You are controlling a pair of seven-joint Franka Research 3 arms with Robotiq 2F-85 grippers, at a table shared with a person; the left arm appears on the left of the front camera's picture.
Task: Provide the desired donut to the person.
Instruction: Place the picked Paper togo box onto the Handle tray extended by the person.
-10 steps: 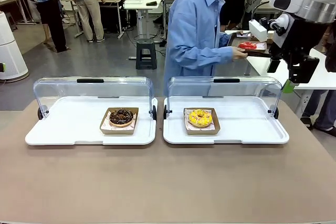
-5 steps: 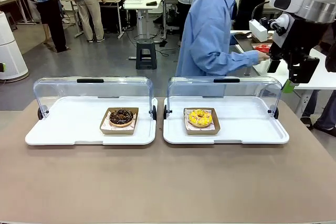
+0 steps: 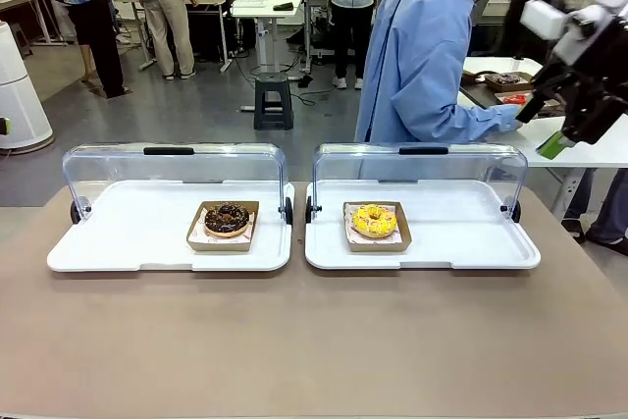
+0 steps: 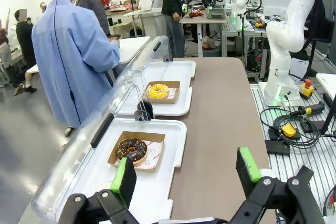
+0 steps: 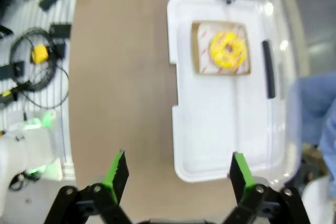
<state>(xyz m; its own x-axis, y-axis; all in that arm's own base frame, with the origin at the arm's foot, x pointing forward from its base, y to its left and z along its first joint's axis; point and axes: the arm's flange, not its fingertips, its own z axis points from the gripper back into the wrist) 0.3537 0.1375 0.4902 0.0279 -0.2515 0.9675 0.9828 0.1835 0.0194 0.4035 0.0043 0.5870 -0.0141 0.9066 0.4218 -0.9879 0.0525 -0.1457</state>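
We see two ring donuts on white plastic trays with clear domed lids swung back. The yellow-iced ring donut (image 3: 374,220) sits in a shallow brown cardboard tray on the right white tray (image 3: 471,252); the glossy chocolate ring donut (image 3: 227,218) sits likewise on the left white tray (image 3: 108,252).

Our right gripper (image 5: 176,173) hangs high with its green-padded fingers spread wide around nothing, the yellow donut (image 5: 228,49) at one o'clock, well apart. Our left gripper (image 4: 188,174) is equally wide and bare, the chocolate donut (image 4: 132,149) at eleven o'clock. The person in the light-blue shirt (image 3: 432,56) stands turned toward a side table.
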